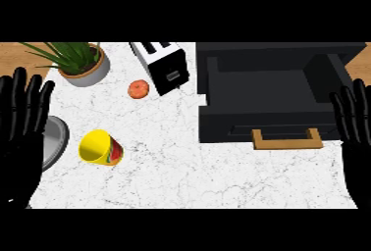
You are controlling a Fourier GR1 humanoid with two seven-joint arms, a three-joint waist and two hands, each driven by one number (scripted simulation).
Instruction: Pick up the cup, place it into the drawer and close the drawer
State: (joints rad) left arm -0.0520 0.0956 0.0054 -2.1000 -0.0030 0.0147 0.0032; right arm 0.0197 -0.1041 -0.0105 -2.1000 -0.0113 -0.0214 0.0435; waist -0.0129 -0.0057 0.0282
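grey plate half hidden behind left hand, right hand cut by edge, both with fingers straight, one cup upright, one drawer open

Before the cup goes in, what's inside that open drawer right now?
The drawer shows only its bare dark floor, with no object visible. Its back end, under the cabinet top, is covered. The cup stands on the counter.
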